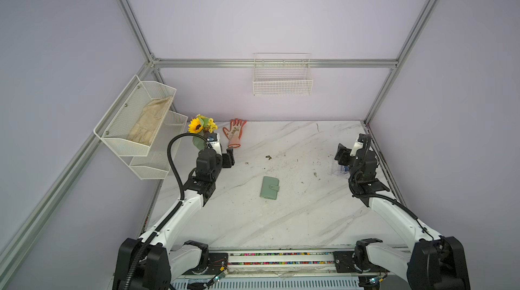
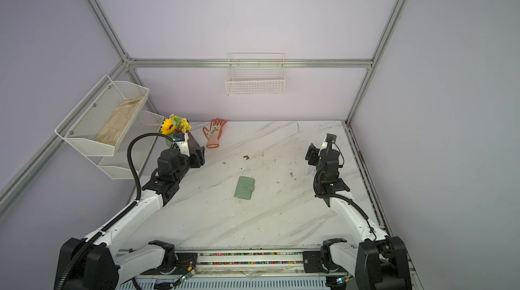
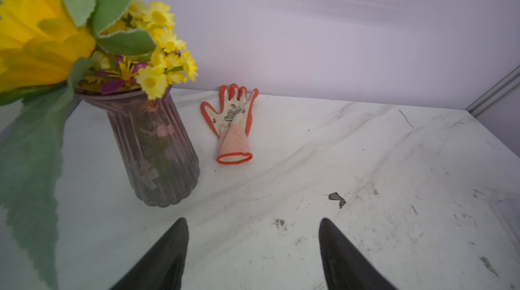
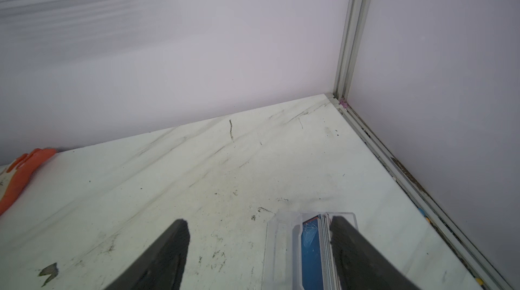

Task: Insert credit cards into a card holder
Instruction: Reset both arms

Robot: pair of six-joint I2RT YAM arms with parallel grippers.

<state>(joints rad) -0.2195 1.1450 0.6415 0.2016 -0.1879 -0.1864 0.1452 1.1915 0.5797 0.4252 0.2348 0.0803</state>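
Left fingers (image 3: pixel 163 257) spread wide, empty; right fingers (image 4: pixel 157 260) wide too, by the credit cards (image 4: pixel 311 252), which look thin, stiff, probably slick, so best pinch an upper edge

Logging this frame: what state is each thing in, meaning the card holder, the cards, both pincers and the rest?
card holder, closed, lying flat.
credit cards, stacked on edge inside the clear box.
clear box, holding the cards.
left pincer, open, empty.
right pincer, open, gripping nothing.
vase, upright, holding flowers.
glove, lying flat.
wire basket, hanging, looks empty.
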